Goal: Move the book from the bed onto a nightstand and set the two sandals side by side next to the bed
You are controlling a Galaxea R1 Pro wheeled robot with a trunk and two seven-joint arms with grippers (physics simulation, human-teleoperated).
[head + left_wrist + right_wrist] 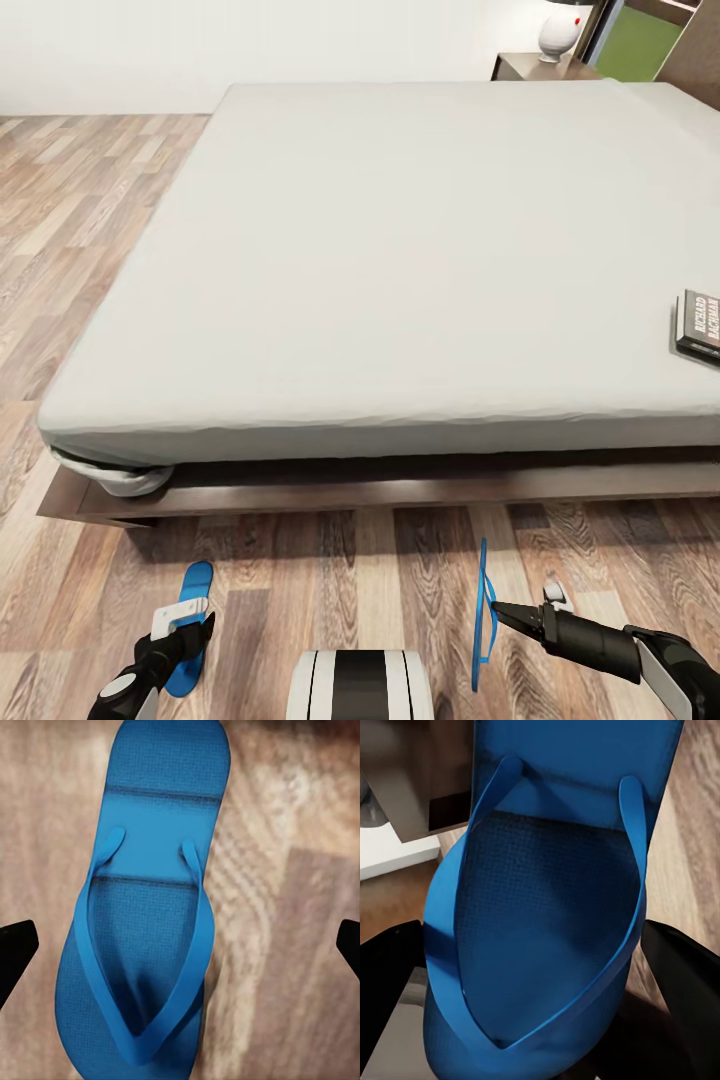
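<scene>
Wood-plank floor (300,580) fronts the grey bed (400,250); left gripper (180,945) spread, right gripper (497,610) pinching a blue sandal (484,615).

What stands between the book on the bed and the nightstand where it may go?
Nothing visible does. The book lies at the bed's right side, and bare grey mattress stretches from it to the nightstand at the far corner, which carries a white lamp.

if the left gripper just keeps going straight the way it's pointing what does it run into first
Most likely the blue sandal lying flat on the wood-plank floor. The left wrist view looks straight down onto it, with the left gripper open and its fingertips either side. How far above it hangs is unclear.
</scene>
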